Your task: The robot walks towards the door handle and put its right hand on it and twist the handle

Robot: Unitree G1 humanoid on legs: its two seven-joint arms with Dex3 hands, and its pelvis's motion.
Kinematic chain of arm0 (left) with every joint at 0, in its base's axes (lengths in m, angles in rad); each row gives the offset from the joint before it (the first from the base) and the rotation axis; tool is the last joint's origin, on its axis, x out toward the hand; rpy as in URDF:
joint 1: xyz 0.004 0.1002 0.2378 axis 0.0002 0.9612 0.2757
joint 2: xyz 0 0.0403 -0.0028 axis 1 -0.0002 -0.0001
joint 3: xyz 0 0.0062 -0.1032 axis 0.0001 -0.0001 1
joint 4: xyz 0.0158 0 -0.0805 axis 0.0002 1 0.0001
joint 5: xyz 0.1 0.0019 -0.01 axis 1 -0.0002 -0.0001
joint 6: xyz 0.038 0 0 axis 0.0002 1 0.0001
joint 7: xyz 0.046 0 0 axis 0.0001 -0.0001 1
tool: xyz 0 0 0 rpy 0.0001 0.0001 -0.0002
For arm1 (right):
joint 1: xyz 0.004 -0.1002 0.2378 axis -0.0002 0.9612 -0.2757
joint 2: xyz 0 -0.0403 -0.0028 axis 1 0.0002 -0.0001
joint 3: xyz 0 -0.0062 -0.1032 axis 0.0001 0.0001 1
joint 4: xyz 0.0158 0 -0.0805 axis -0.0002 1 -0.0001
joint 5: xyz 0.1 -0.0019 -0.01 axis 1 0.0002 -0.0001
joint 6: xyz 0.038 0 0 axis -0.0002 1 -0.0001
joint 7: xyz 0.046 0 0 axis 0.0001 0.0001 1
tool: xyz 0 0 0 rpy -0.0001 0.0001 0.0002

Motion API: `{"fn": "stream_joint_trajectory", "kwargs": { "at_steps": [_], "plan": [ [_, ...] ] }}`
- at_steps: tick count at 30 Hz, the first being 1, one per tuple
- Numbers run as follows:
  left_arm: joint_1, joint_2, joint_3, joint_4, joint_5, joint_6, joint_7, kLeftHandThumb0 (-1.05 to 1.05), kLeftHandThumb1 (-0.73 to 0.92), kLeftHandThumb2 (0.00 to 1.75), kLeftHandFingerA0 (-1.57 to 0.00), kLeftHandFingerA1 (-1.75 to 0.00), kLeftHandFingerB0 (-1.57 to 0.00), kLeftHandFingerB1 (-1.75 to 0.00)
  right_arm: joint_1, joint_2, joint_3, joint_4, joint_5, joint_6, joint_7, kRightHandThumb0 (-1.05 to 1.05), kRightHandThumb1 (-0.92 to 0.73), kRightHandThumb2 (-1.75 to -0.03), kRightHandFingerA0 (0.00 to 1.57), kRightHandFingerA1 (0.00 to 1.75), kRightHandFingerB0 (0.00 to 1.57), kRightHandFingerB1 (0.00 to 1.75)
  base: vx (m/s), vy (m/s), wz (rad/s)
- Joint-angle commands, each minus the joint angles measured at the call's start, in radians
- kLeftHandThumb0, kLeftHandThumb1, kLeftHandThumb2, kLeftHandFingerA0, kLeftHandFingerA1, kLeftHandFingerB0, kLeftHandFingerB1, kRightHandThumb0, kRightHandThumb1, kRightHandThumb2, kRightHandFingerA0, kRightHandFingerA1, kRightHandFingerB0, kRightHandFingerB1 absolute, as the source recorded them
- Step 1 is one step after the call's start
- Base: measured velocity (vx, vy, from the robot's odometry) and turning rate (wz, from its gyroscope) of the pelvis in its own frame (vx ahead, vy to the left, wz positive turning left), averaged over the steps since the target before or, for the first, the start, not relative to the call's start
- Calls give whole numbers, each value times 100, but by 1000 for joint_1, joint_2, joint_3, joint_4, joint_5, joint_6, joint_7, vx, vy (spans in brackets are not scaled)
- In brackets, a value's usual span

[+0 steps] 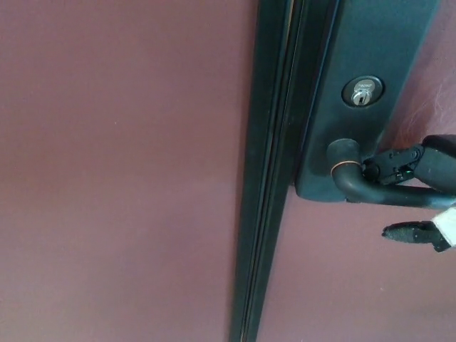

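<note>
Maroon door (121,178), one keyhole (362,92), one lever handle (385,192) — right hand (420,192) loosely straddling it, fingers apart

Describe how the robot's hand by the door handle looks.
Only the right hand shows, at the right edge. It is black, with thick jointed fingers that have a ridged mechanical surface and faint green specks near the knuckles. A white patch sits behind the lower finger. No arm or cables show.

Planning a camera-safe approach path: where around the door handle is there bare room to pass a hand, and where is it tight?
Free: the door panel below the handle and the wide panel left of the dark door edge. Crowded: around the lever, where the right hand sits on it, with the keyhole close above.
</note>
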Motion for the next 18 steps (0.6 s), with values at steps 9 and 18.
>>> {"fn": "stream_joint_trajectory", "kwargs": {
  "at_steps": [9, 18],
  "plan": [
    [-8, 2, -12, 21, 0, -10, 3, -21, 59, 57, -42, -39, -36, -35, -30, -39, -116, -56, 170, 37, 213, -76, -60, -59, 9, 27, 12, 26, 0, 0, 0],
    [-24, 8, -6, 28, -8, 0, -10, -17, 58, 57, -44, -40, -36, -36, -71, -49, -227, -69, 208, 45, 252, -75, -47, -88, 0, 17, 5, 19, 0, 0, 0]
  ]
}}
